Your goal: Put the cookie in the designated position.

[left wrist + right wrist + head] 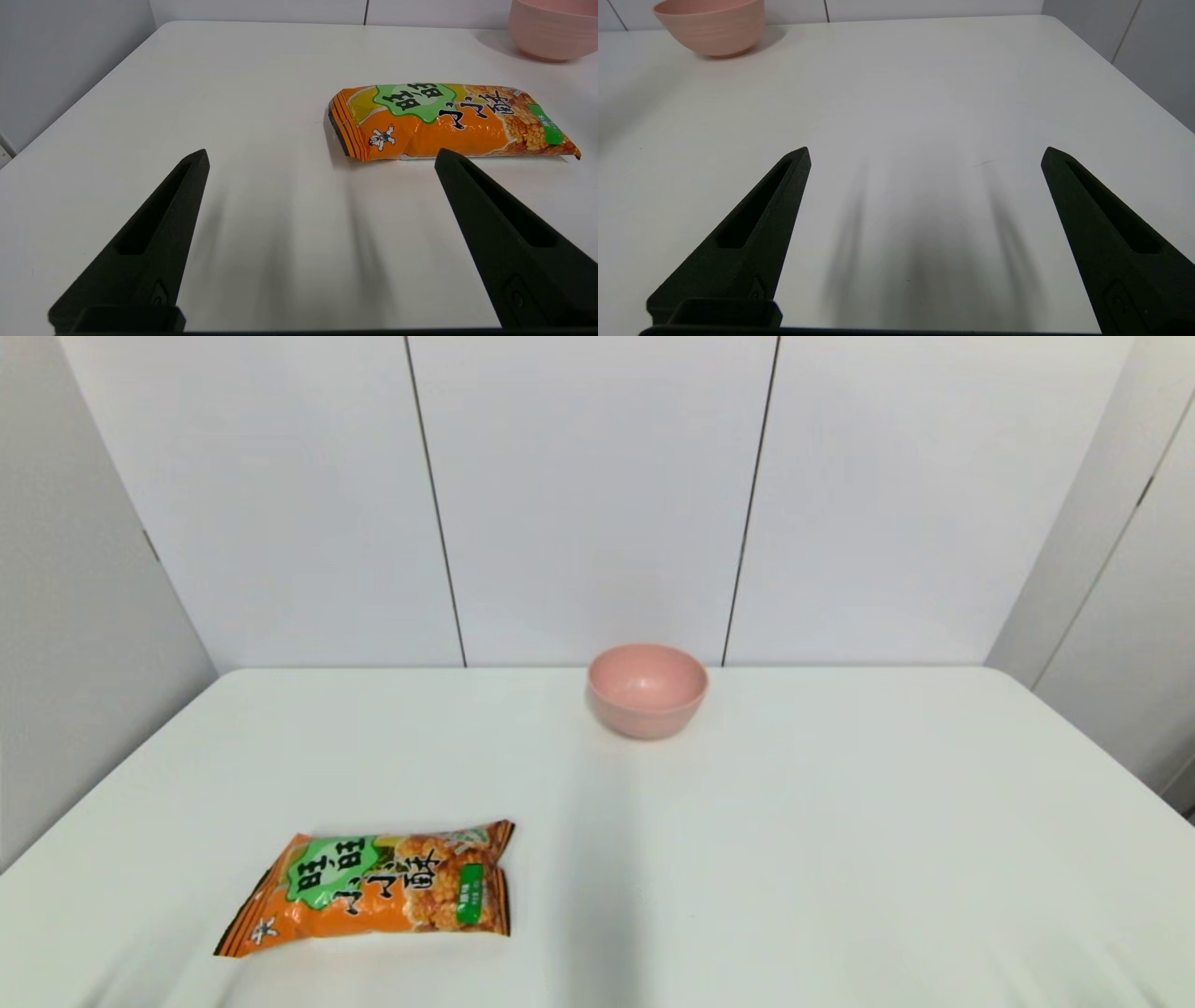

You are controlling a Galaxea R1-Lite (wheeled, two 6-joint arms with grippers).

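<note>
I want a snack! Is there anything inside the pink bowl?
From the head view, the pink bowl looks empty: only its smooth pink inside shows. The near wall hides a little of the bottom. The cookie bag lies flat on the white table, apart from the bowl.

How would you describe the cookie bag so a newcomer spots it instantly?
Start at the white table in the head view and look to its near left part, well in front of the pink bowl that sits by the back edge. Lying flat there is the cookie bag. It is the only orange thing: a sealed packet with a green label and black Chinese characters.
</note>
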